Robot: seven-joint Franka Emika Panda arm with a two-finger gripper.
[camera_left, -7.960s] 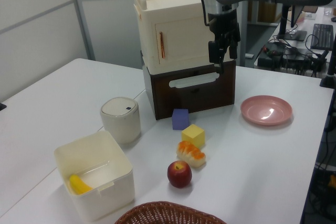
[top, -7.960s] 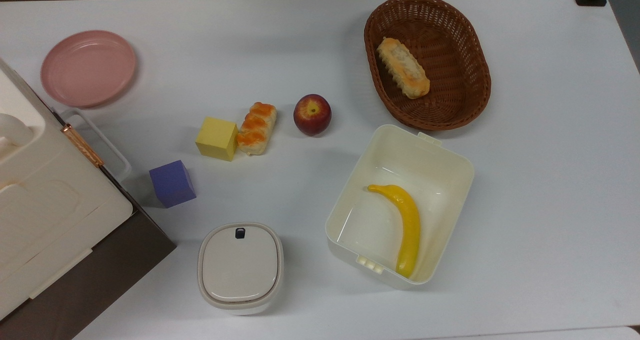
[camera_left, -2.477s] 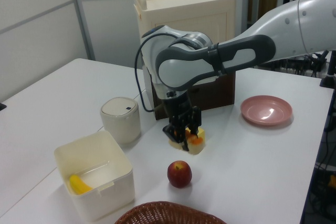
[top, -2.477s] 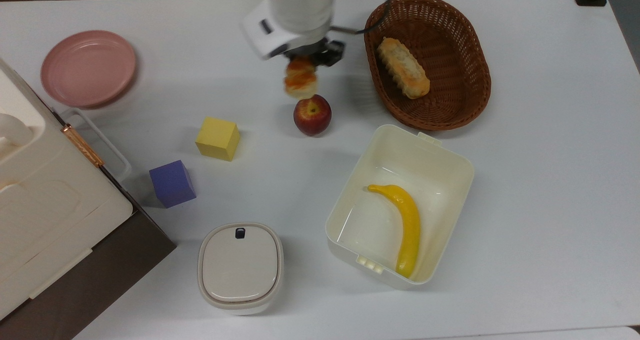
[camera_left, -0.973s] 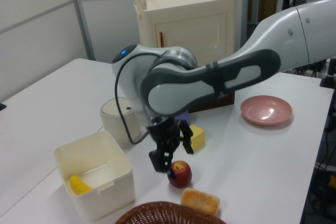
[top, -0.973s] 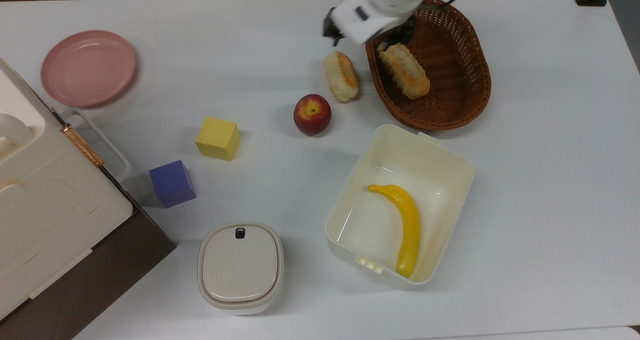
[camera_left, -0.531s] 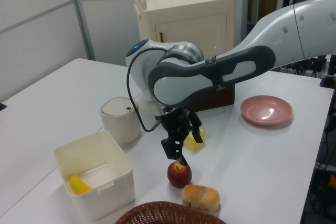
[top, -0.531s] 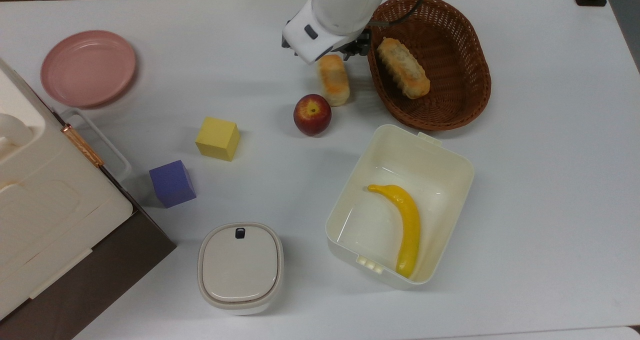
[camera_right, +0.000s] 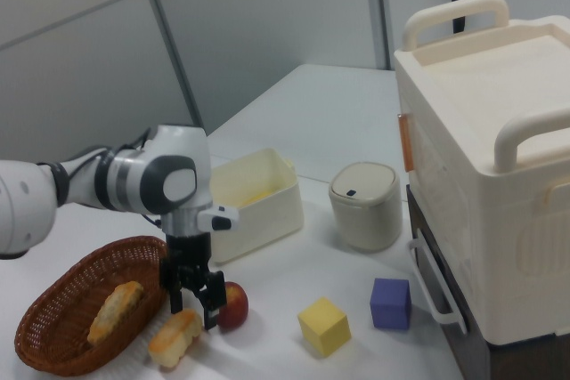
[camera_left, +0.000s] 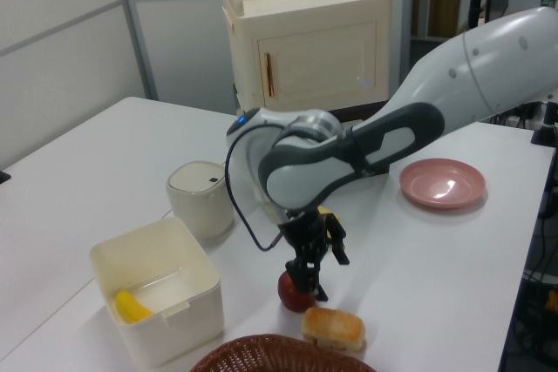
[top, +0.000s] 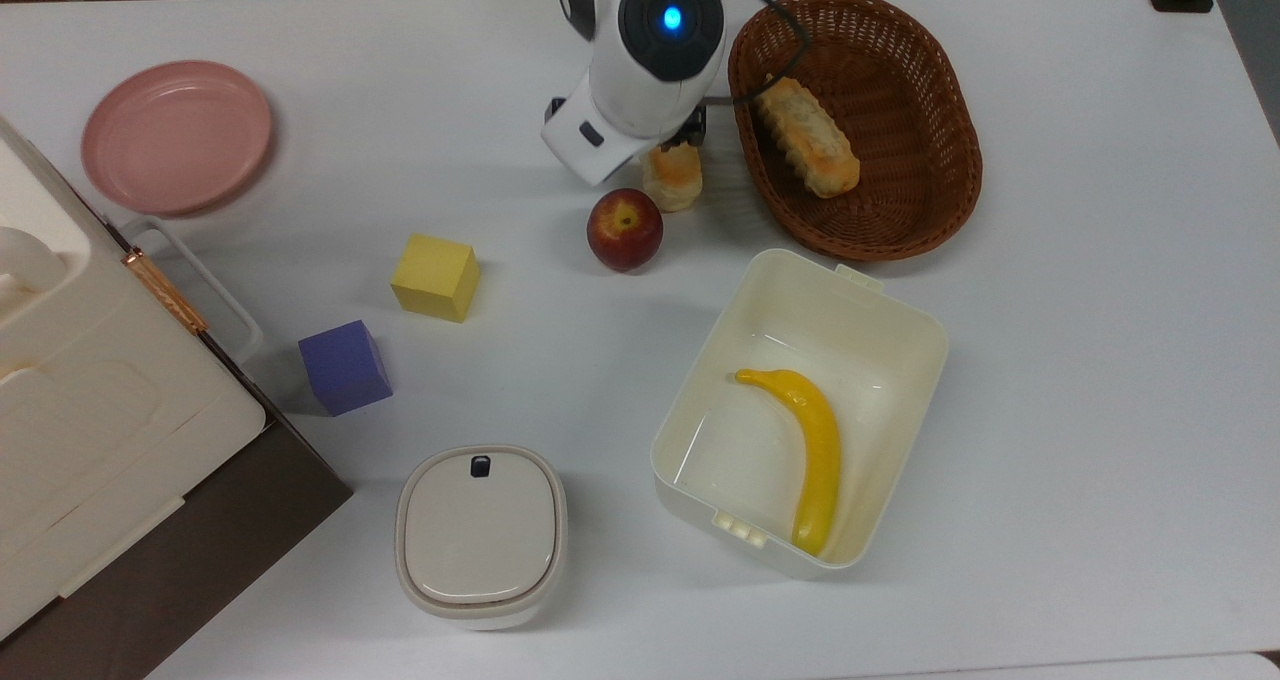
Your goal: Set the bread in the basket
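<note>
Still unfinished: in the top view the bread (top: 672, 177) lies on the table, half under the claw (top: 676, 146), with the basket (top: 940, 200) just right of it. A second ago the claw hung short of the basket rim. From the left view the claw (camera_left: 314, 280) hovers just behind the bread (camera_left: 334, 328), fingers apart, empty. The right view shows the same: bread (camera_right: 175, 337) in front, basket (camera_right: 53, 309) to the claw's (camera_right: 195, 295) left

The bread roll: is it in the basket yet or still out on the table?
Out. The bread roll lies on the table beside the basket, by the open gripper.
</note>
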